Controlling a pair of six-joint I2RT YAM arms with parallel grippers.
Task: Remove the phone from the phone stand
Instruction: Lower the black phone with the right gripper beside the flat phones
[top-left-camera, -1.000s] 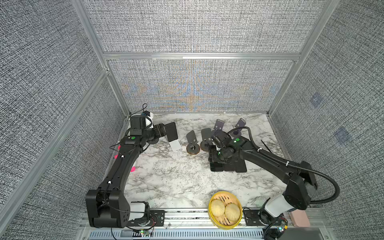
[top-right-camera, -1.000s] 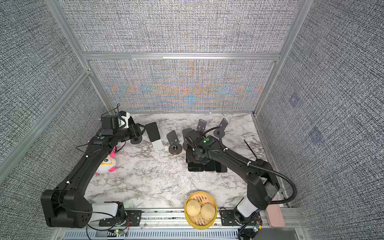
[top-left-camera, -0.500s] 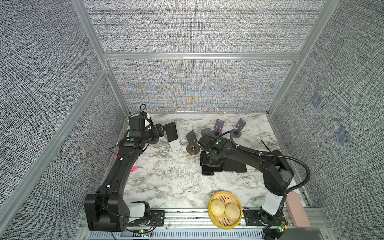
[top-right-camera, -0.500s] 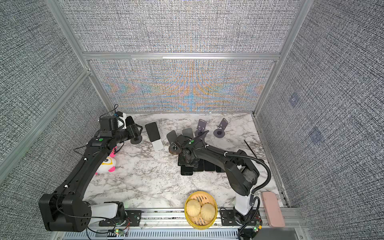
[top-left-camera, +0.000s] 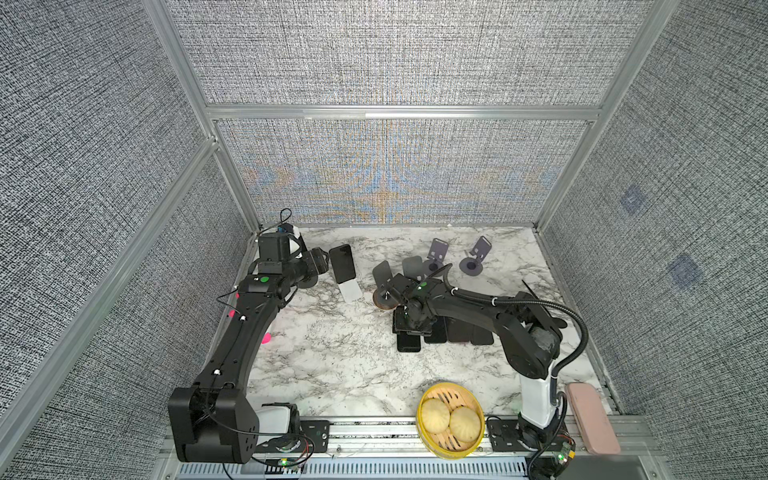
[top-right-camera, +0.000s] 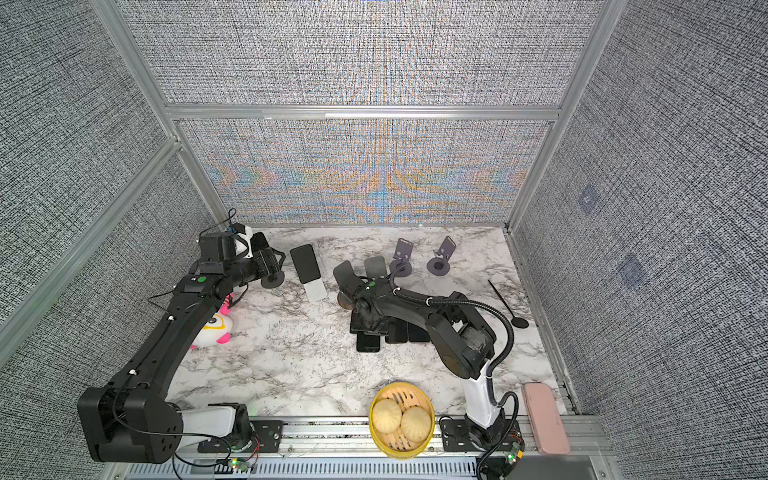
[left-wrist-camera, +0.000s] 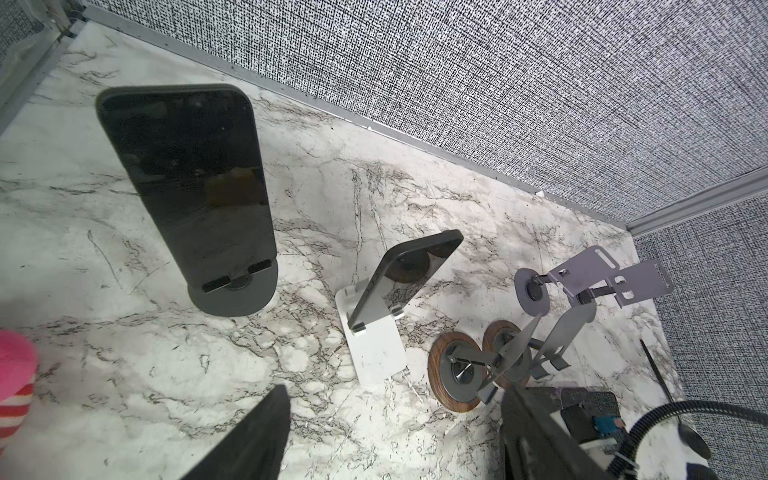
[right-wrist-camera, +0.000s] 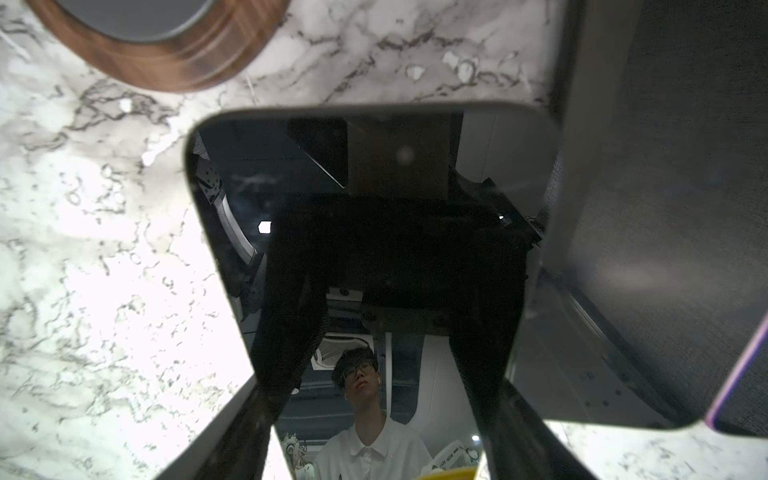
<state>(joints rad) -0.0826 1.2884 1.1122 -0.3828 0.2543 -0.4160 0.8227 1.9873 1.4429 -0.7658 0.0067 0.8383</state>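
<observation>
One phone (right-wrist-camera: 374, 166) in the right gripper (right-wrist-camera: 380, 395), near end out of frame

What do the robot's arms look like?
Both the left arm and right arm are black and boxy, each with a white bottom part and a round green dot near the wrist. A thick ribbed black hose loops along the right one; thin black wires hang off the left.

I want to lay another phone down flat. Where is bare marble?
Widest bare marble: front middle, bordered by the left arm, the row of flat phones and the steamer. Also a strip along the back wall. Crowded: the empty stands and that row, where the right end effector holds a phone.
</observation>
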